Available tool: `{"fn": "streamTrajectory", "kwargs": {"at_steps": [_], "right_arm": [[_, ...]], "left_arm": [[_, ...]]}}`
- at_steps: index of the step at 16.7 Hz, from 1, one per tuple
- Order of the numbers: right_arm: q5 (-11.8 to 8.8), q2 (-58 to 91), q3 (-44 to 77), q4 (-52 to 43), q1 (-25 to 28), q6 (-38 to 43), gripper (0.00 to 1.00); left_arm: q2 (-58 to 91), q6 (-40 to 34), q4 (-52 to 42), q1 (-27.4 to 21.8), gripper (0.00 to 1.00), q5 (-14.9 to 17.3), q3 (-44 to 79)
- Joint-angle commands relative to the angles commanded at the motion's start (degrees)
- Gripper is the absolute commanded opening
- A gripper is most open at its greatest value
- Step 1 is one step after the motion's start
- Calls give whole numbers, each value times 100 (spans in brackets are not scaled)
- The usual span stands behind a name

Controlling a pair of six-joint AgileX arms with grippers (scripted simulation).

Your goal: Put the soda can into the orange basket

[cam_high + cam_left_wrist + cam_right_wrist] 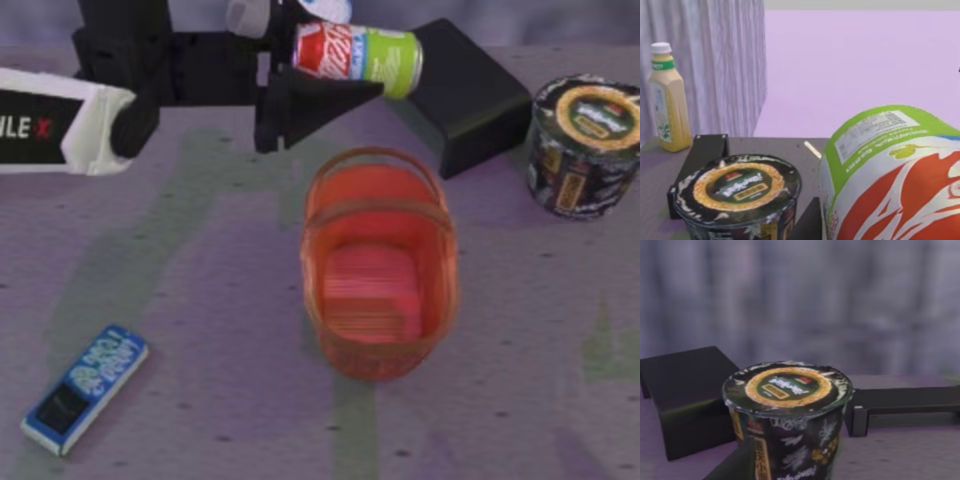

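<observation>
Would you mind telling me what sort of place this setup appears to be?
Probably a rendered tabletop test scene, not a real room: a purple table before a grey curtain, set with loose groceries such as the orange basket, a black-and-gold tub and the soda can held in the left gripper.
</observation>
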Motion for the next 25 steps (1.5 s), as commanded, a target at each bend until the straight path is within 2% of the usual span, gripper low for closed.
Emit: {"fn": "streamTrajectory", "kwargs": {"at_steps": [3, 8, 14, 25], "right_arm": [[0, 0, 0, 0, 0, 0, 100], [0, 0, 0, 0, 0, 0, 100], [0, 0, 0, 0, 0, 0, 100], [0, 0, 0, 0, 0, 0, 100]], "left_arm": [[358, -10, 412, 1, 0, 45, -95], [1239, -26, 1727, 79, 0, 48, -401], [1415, -34, 1941, 117, 0, 17, -487], [1415, -34, 1941, 117, 83, 17, -487]]}}
